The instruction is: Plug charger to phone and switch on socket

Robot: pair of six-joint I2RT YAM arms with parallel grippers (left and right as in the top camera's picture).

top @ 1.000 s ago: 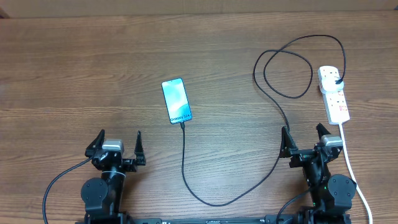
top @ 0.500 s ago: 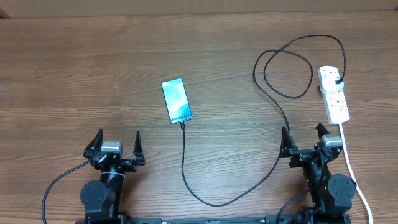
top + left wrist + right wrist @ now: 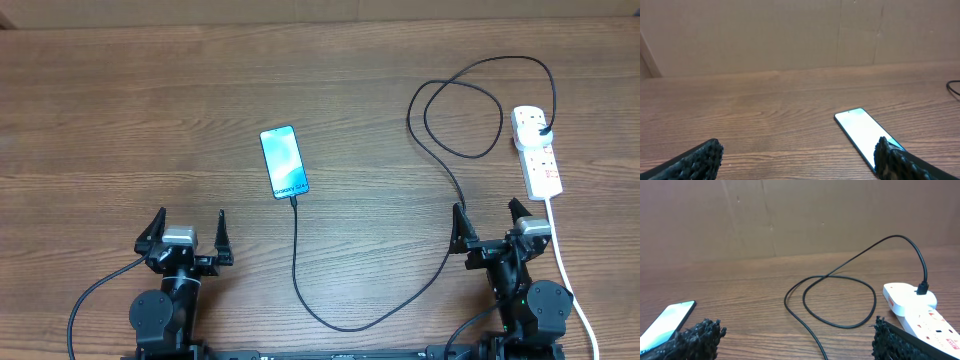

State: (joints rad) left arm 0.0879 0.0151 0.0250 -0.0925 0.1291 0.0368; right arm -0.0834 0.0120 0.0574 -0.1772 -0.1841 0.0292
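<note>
The phone (image 3: 283, 162) lies flat at the table's middle, blue screen up; it also shows in the left wrist view (image 3: 864, 134) and the right wrist view (image 3: 667, 319). The black charger cable (image 3: 296, 262) runs from the phone's near end, loops right and ends in a black plug (image 3: 541, 127) seated in the white power strip socket (image 3: 538, 155), also in the right wrist view (image 3: 912, 305). My left gripper (image 3: 187, 232) is open and empty, near the front edge left of the phone. My right gripper (image 3: 490, 220) is open and empty, just in front of the socket.
The socket's white cord (image 3: 568, 280) trails to the front right edge. A cable loop (image 3: 455, 120) lies between phone and socket. A brown cardboard wall (image 3: 790, 35) stands along the table's far side.
</note>
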